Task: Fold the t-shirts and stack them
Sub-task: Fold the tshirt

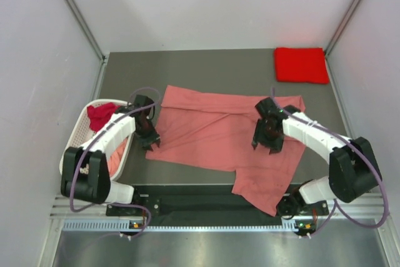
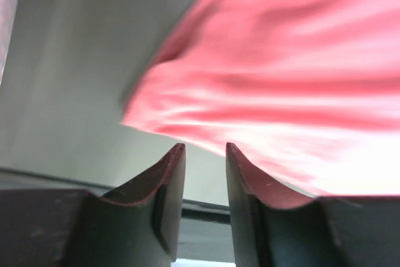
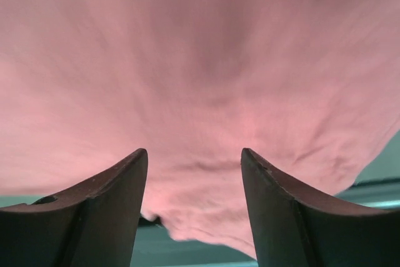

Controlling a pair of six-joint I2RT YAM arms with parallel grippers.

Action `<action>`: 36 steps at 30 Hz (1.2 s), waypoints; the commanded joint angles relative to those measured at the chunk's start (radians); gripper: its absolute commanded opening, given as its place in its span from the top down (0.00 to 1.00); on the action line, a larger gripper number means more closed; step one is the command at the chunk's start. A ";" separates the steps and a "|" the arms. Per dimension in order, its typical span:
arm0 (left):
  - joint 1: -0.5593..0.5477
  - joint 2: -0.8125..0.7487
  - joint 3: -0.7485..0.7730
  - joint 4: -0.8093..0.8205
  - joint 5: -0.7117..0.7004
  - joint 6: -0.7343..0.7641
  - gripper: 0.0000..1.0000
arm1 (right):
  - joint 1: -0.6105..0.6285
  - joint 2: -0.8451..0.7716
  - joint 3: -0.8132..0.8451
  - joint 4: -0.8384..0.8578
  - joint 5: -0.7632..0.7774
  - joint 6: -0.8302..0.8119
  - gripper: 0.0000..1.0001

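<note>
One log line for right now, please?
salmon shirt: spread, unfolded | red shirt: folded, far right | left fingers: open | right fingers: open

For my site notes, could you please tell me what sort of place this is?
Probably a robotics lab test cell: a grey table walled by plain white panels, two robot arms at its edge, and a salmon pink t-shirt.

Hung overhead toward the near edge, faced down over the whole counter (image 1: 206, 67) from well off. Rode each wrist, looked forward past the left claw (image 2: 205, 147) and the right claw (image 3: 194, 151), very near cloth. Shared the salmon pink t-shirt (image 1: 212, 129) across all three views.
</note>
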 commanded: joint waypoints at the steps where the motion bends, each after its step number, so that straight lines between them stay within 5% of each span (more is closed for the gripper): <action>1: -0.007 -0.104 0.117 0.024 0.070 0.005 0.62 | -0.154 -0.014 0.150 -0.028 0.044 -0.068 0.37; 6: -0.065 -0.028 0.251 0.210 0.107 0.029 0.61 | -0.403 0.086 0.335 0.021 0.009 -0.116 0.30; 11: -0.116 0.247 0.442 0.293 0.118 0.059 0.67 | -0.496 0.244 0.514 0.042 -0.002 -0.171 0.30; 20: -0.114 0.777 1.067 0.008 -0.063 0.052 0.67 | -0.599 0.474 0.650 0.059 0.092 -0.202 0.30; 24: -0.100 0.876 1.100 -0.046 -0.128 0.019 0.67 | -0.607 0.529 0.669 0.087 0.110 -0.262 0.30; 36: -0.019 1.025 1.114 0.056 -0.028 -0.047 0.67 | -0.593 0.764 0.854 0.199 0.021 -0.337 0.30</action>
